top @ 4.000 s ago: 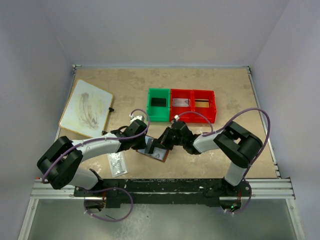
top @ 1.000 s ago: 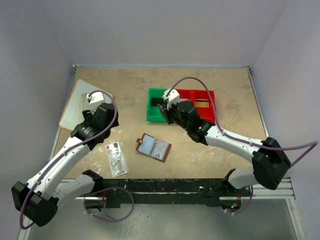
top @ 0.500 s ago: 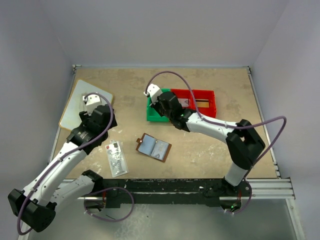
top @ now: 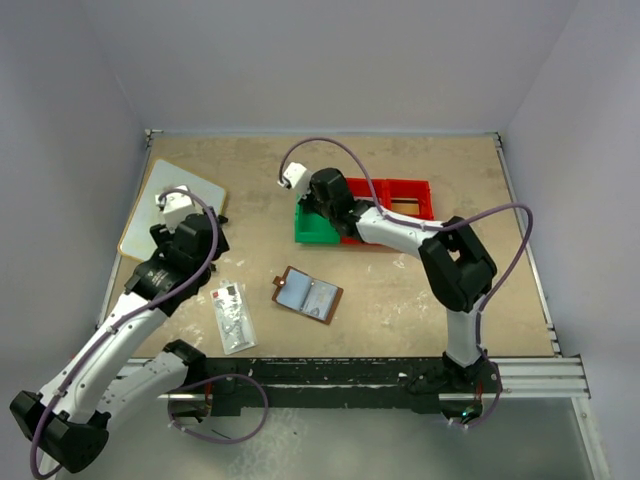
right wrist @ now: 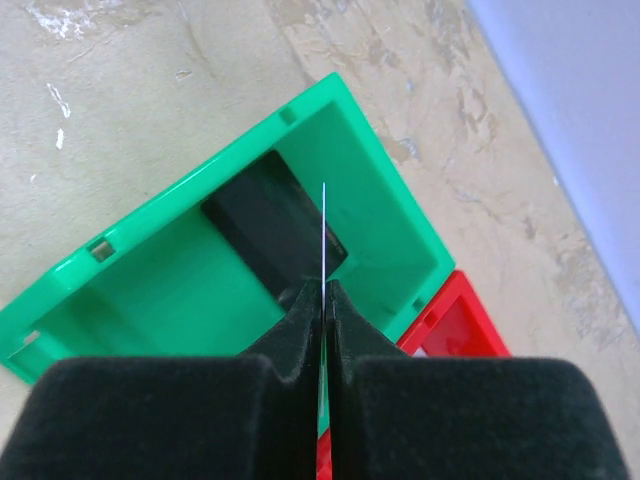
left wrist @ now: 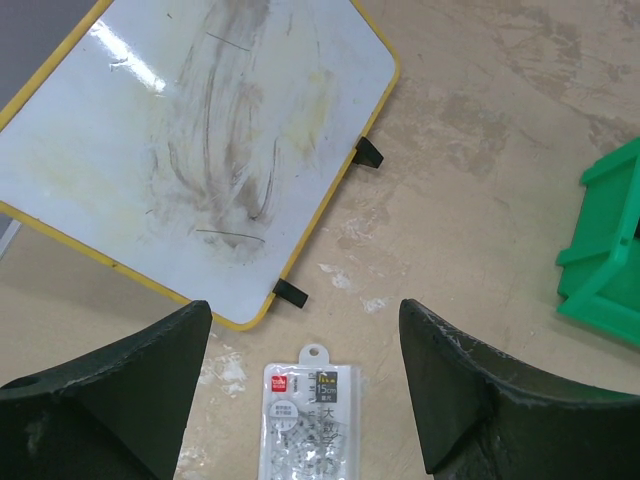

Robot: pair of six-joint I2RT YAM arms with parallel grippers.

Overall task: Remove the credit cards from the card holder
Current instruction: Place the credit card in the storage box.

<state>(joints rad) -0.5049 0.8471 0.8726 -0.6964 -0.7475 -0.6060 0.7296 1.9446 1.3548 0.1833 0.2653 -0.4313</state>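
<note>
The card holder [top: 308, 295] lies open on the table's middle, brown with bluish-grey pockets facing up, and no gripper is near it. My right gripper [right wrist: 324, 290] is shut on a credit card [right wrist: 324, 225], seen edge-on as a thin pale line sticking out past the fingertips. It hangs over the green bin [right wrist: 150, 290]; from above the right gripper [top: 314, 205] sits at that bin's far left corner. My left gripper [left wrist: 305, 310] stands open and empty, well left of the card holder, above the table between the whiteboard and a packet.
A yellow-edged whiteboard [top: 172, 215] lies at the left. A clear packet [left wrist: 308, 420] with a red mark lies below the left gripper. Red bins [top: 405, 200] adjoin the green bin [top: 316, 230], which holds a dark block [right wrist: 265, 225].
The right arm has swung left along the bins, carrying the card from over the red-green boundary to the green bin's left corner. The left arm drew slightly back and left.
</note>
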